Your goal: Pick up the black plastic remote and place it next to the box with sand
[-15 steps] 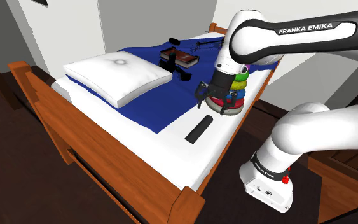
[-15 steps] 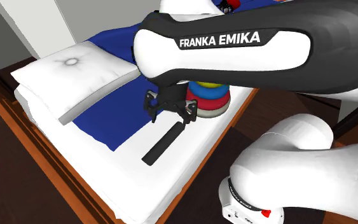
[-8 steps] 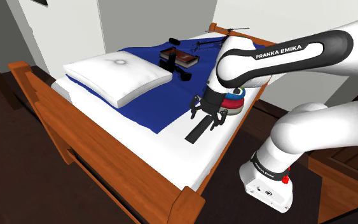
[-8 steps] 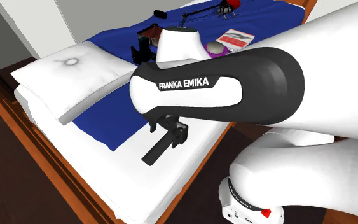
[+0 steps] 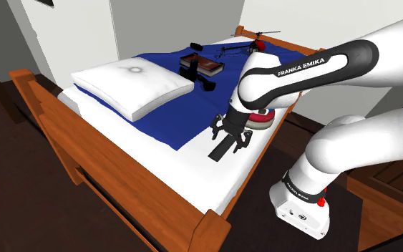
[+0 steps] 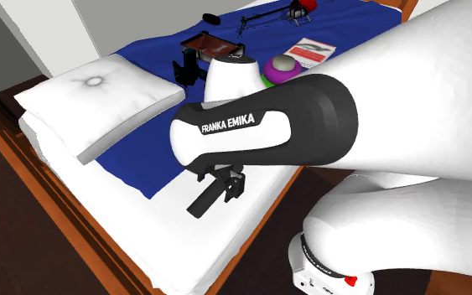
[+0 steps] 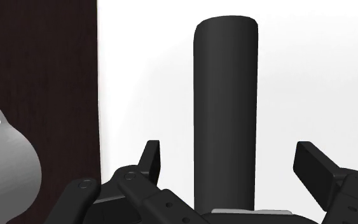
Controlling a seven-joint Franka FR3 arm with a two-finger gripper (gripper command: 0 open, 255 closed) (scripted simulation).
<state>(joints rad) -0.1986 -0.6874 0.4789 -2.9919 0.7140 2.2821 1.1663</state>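
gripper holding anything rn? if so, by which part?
Nothing is held. The gripper is open: its fingers stand apart on either side of the black remote, not touching it.

Bed (image 5: 185, 172) with pillow (image 5: 132, 86), blanket (image 5: 192, 114) (remote (image 5: 217, 152) too)

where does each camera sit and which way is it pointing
Shoulder view: beside and behind the arm's base, looking down across the bed; the arm shows.
Second exterior view: close beside the arm, looking down at the bed's near side; its links and base show.
Wrist view: on the hand, looking along the open gripper at the black remote; both fingers show.
Shared: both exterior views show the pillow and the gripper over the remote.
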